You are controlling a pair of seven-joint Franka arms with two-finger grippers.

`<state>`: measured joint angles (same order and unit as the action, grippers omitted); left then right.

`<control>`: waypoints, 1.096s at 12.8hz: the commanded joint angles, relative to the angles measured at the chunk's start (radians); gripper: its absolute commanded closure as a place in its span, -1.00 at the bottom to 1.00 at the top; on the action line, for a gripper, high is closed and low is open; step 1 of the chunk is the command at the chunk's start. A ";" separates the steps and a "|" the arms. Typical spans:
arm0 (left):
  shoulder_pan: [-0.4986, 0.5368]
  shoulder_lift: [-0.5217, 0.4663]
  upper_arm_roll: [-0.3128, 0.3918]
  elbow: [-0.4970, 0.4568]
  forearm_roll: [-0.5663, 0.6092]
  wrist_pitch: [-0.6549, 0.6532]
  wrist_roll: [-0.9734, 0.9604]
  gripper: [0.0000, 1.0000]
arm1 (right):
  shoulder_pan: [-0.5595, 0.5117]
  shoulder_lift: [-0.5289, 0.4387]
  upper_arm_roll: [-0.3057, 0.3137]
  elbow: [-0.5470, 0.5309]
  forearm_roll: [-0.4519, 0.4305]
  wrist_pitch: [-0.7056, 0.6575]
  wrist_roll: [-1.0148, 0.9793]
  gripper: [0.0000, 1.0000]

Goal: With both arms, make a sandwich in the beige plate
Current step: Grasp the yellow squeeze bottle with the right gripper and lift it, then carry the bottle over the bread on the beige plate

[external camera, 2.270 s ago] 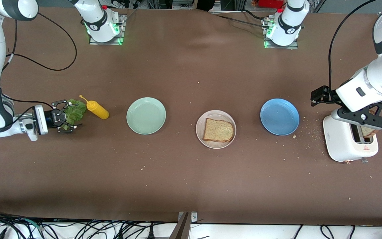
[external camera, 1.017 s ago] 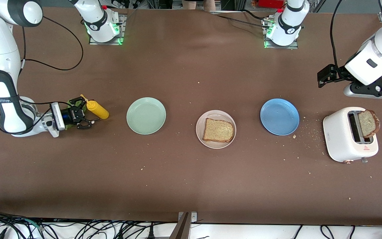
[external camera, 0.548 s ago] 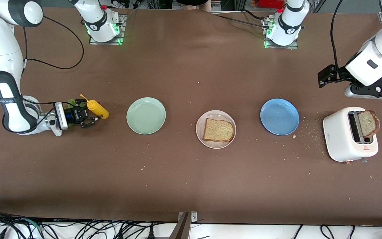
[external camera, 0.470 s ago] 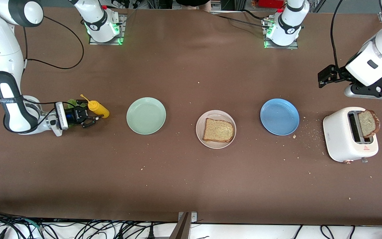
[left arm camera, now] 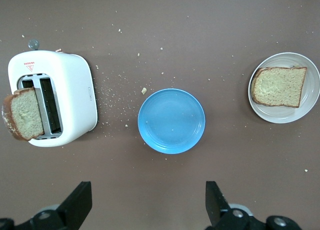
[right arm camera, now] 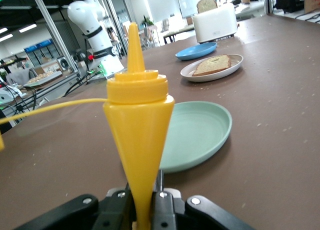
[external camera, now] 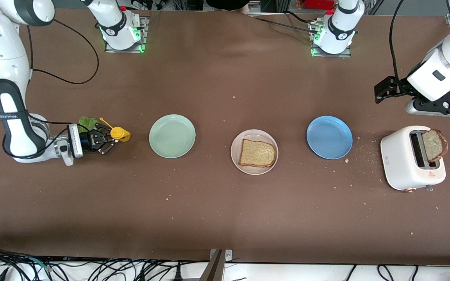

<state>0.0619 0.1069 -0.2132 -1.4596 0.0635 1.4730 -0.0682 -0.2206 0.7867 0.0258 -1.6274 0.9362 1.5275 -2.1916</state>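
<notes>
The right gripper (external camera: 109, 140) is sitting low at the right arm's end of the table, and its fingers (right arm camera: 162, 210) are pinching the narrow part of the yellow squeeze bottle (external camera: 119, 134), which is standing nearly upright in the right wrist view with its nozzle pointing up; whether the bottle's base is touching the table is hard to tell from these views. Just beside the gripper, the lettuce leaf (external camera: 87, 122) is lying on the table, not held by anything. The left gripper (left arm camera: 150, 205) is hanging in the air over the bare table near the white toaster (external camera: 410, 158), with its jaws spread wide and nothing between them; that arm is waiting. A second bread slice (external camera: 434, 145) is sticking up out of the toaster's slot. The beige plate (external camera: 236, 156) is sitting between the mint green plate (external camera: 172, 136) and the blue plate (external camera: 329, 137), and one slice of brown bread (external camera: 257, 153) is lying flat on it, with no lettuce or top slice on it yet.
</notes>
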 commanded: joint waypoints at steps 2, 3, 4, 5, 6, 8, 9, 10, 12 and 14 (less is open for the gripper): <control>0.029 -0.015 0.003 -0.005 -0.022 0.000 0.011 -1.00 | 0.125 -0.197 -0.007 -0.010 -0.045 0.086 0.281 1.00; 0.029 -0.015 0.003 -0.005 -0.022 0.000 0.011 -1.00 | 0.154 -0.225 -0.006 -0.002 -0.068 0.109 0.350 1.00; 0.029 -0.015 0.003 -0.005 -0.022 0.000 0.010 -1.00 | 0.184 -0.245 -0.006 0.015 -0.094 0.135 0.421 1.00; 0.029 -0.016 0.002 -0.005 -0.022 0.000 0.010 -1.00 | 0.219 -0.265 -0.006 0.033 -0.127 0.164 0.494 1.00; 0.029 -0.016 0.002 -0.005 -0.022 0.000 0.010 -1.00 | 0.271 -0.280 -0.006 0.065 -0.175 0.195 0.568 1.00; 0.029 -0.015 0.002 -0.005 -0.022 0.000 0.010 -1.00 | 0.369 -0.290 -0.006 0.141 -0.285 0.232 0.744 1.00; 0.027 -0.013 0.002 -0.004 -0.024 0.001 0.008 -1.00 | 0.413 -0.290 -0.006 0.173 -0.337 0.247 0.818 1.00; 0.027 -0.013 0.002 -0.004 -0.024 0.001 0.008 -1.00 | 0.461 -0.290 -0.006 0.204 -0.388 0.273 0.898 1.00; 0.029 -0.015 0.002 -0.004 -0.024 0.001 0.010 -1.00 | 0.562 -0.288 -0.006 0.230 -0.530 0.342 1.042 1.00; 0.030 -0.015 0.002 -0.005 -0.024 -0.005 0.010 -1.00 | 0.663 -0.282 -0.006 0.233 -0.678 0.423 1.211 1.00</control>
<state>0.0832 0.1062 -0.2105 -1.4595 0.0627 1.4733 -0.0677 0.3659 0.5003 0.0334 -1.4114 0.3658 1.8989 -1.1123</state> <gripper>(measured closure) 0.000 0.965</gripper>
